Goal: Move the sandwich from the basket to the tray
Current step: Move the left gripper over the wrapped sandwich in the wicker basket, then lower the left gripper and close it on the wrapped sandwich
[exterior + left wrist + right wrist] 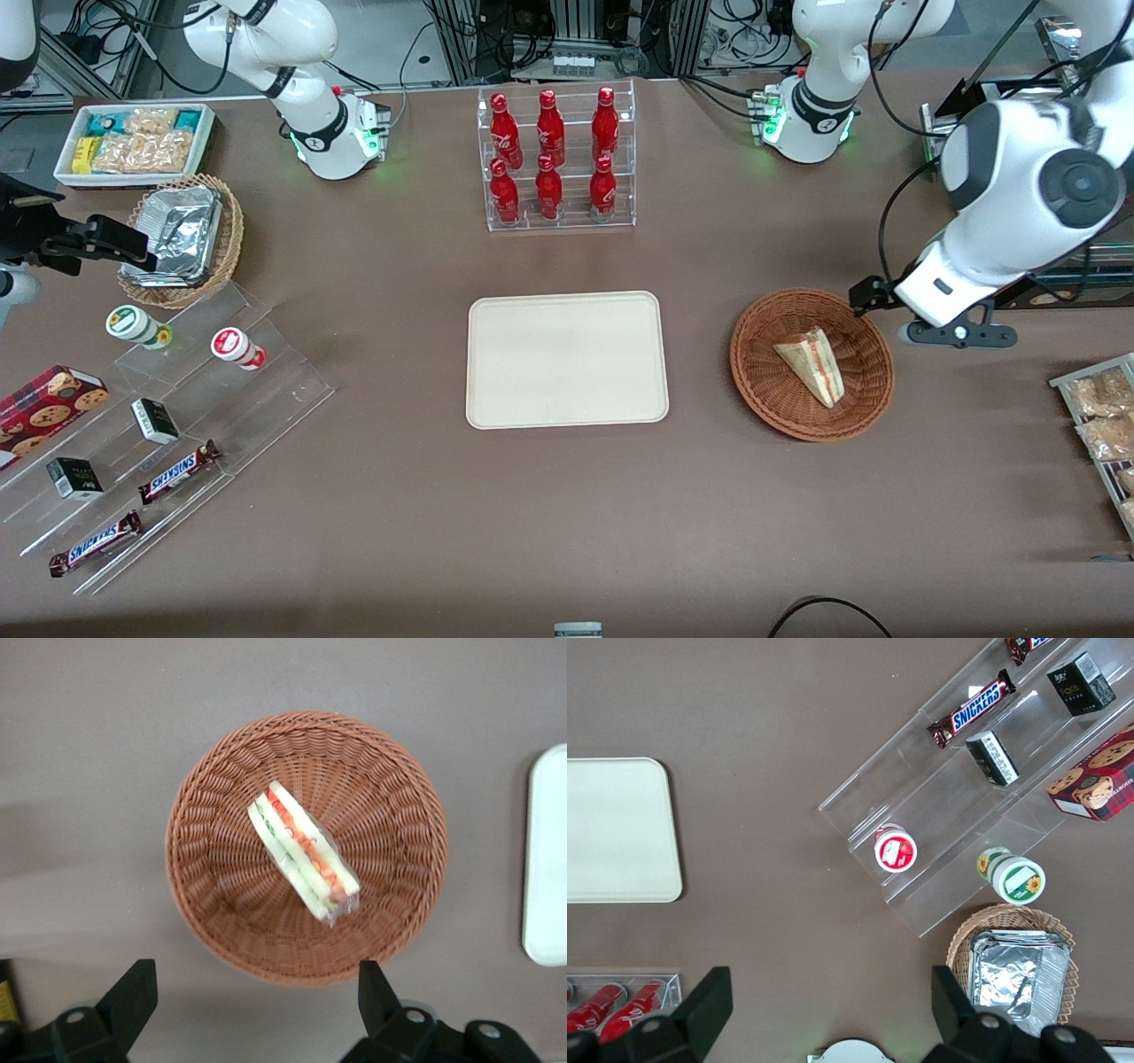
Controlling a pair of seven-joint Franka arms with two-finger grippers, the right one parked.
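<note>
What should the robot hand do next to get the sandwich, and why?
Probably go straight down. The gripper hangs above the basket with its fingers open, touching nothing, and the sandwich lies inside. The tray holds nothing yet.

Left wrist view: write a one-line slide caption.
Open gripper hovers above triangular white-bread sandwich lying in round reddish-brown wicker basket, cream tray alongside.

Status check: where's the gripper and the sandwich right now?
Gripper open, above the basket, empty. Sandwich in basket, untouched. Tray bare; nothing blocking.
</note>
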